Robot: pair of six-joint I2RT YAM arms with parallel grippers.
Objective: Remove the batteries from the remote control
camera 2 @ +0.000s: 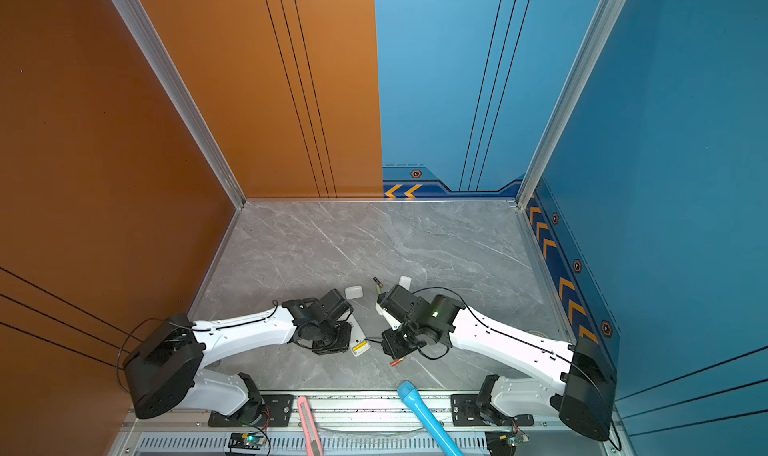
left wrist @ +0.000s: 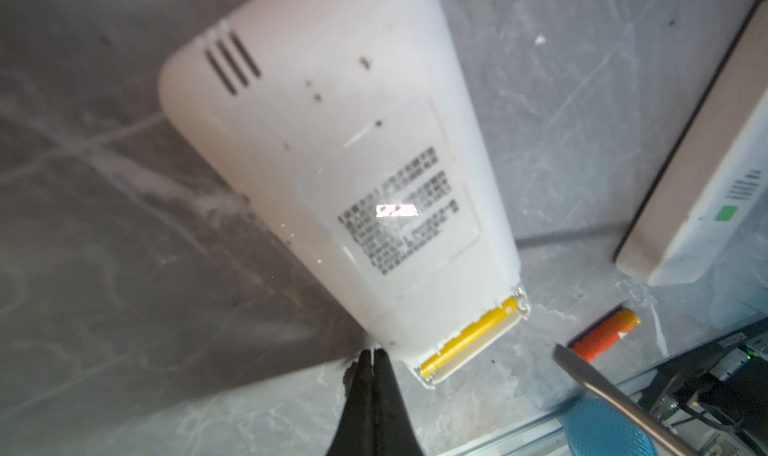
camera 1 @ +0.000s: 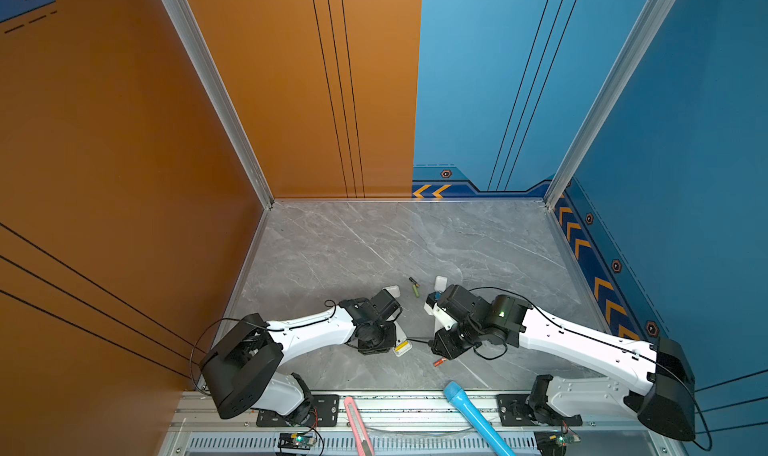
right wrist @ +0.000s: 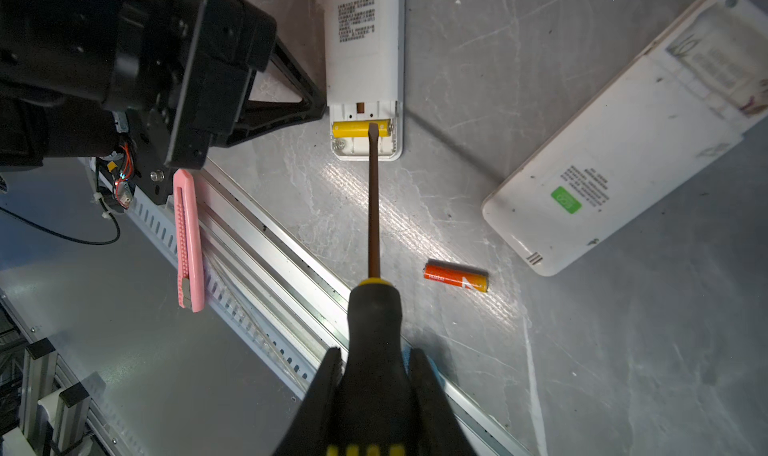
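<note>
Narrow white remote (right wrist: 361,59): block of small black print on its back, too fine to read. Wider white remote (right wrist: 623,142): green sticker (right wrist: 566,199) and black print lines, unreadable. Red-orange battery (right wrist: 455,276): white brand lettering, blurred. Blue wall strip (camera 1: 457,188): orange chevron arrows.

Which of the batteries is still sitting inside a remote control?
The yellow cylindrical battery, in the open compartment of the narrow white plastic remote. The red-orange battery and the green battery lie loose on the grey marble tabletop.
</note>
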